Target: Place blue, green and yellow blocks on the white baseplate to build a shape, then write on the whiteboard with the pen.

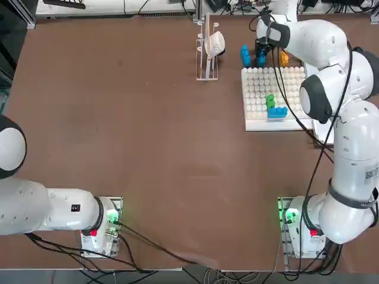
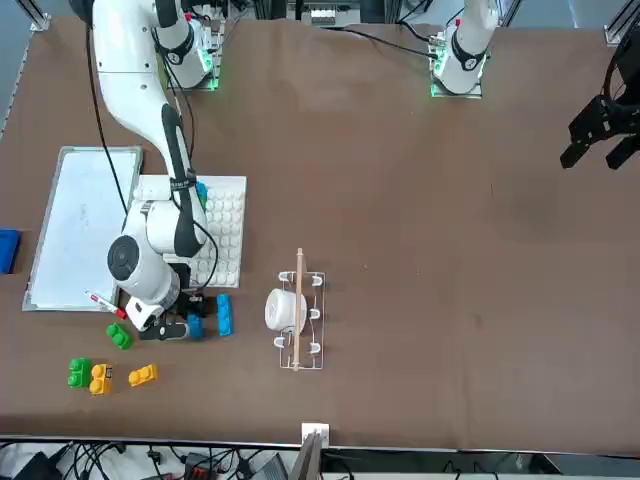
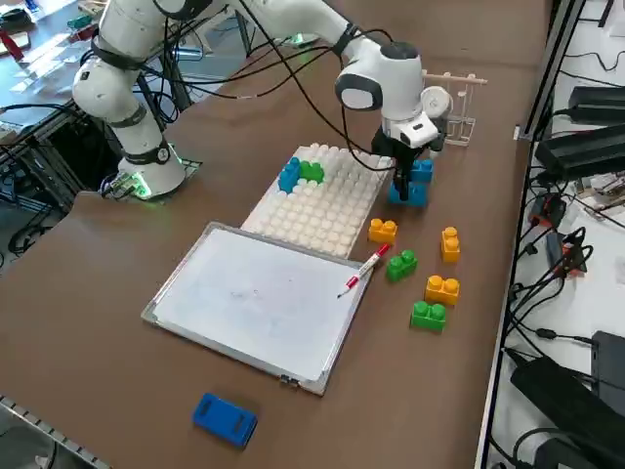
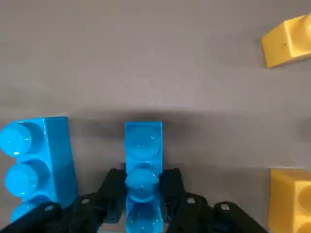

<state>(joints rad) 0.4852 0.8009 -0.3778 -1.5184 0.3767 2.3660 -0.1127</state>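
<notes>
wrist view: fingers pinched on a blue brick

down at the table just past the far edge of the white baseplate (image 1: 260, 94), the right gripper (image 4: 144, 196), pointing straight down. fingers (image 4: 112, 187) drawn in close, one black pad on each long side of a narrow blue block (image 4: 143, 160), touching it both sides. clamped, by the look of it, with the brick still sitting on the brown table (image 1: 148, 148). studs up, three in a row.

just beside it, a second blue block (image 4: 36, 162), parallel, not touched by either finger. same pair from the right side view, tucked under the white wrist, beside the baseplate's corner. two yellow blocks at the edges of the wrist view, one (image 4: 287, 43) further off, one (image 4: 290, 199) close by, both well clear of the grip.

on the baseplate already: a blue block (image 3: 289, 174) and a green block (image 3: 312, 171) touching each other near one edge.

whiteboard (image 3: 254, 298) flat on the table, next to the baseplate on the robot's right. pen (image 3: 365, 270) lying with its red cap end off the board's corner, its body slanting over the frame.

loose bricks scattered on the table beyond the pen: a yellow one (image 3: 382, 231) near the baseplate, a green one (image 3: 400, 264) by the cap, two more yellow (image 3: 450, 243) (image 3: 441, 289), another green (image 3: 428, 315). plain blue pad (image 3: 225, 419) alone past the whiteboard's other end. white rack (image 1: 208, 50) with a cup near the blue pair.
</notes>
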